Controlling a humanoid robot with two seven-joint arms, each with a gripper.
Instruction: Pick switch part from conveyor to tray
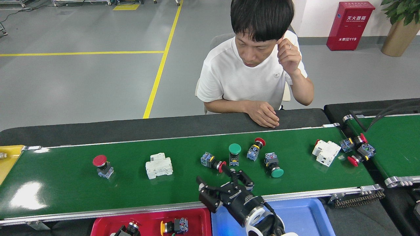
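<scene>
Partly done: at least 2 switch parts lie in the red tray (98, 226), a yellow-capped push button (174, 226) and a darker one (131, 226) cut off at the frame's near edge. Plenty left on the conveyor (65, 190): red mushroom button (102, 165) far left, white breaker (158, 166), a cluster of 4 buttons (241, 156) mid-belt. My right gripper (226, 182) hangs empty, fingers spread, near that cluster. Left gripper out of frame.

Long dark-green conveyor (65, 190) ran nine to three o'clock before me, red, green-capped switch parts (235, 154) scattered on it, glossy red tray (197, 226) at six holding two switches.
</scene>
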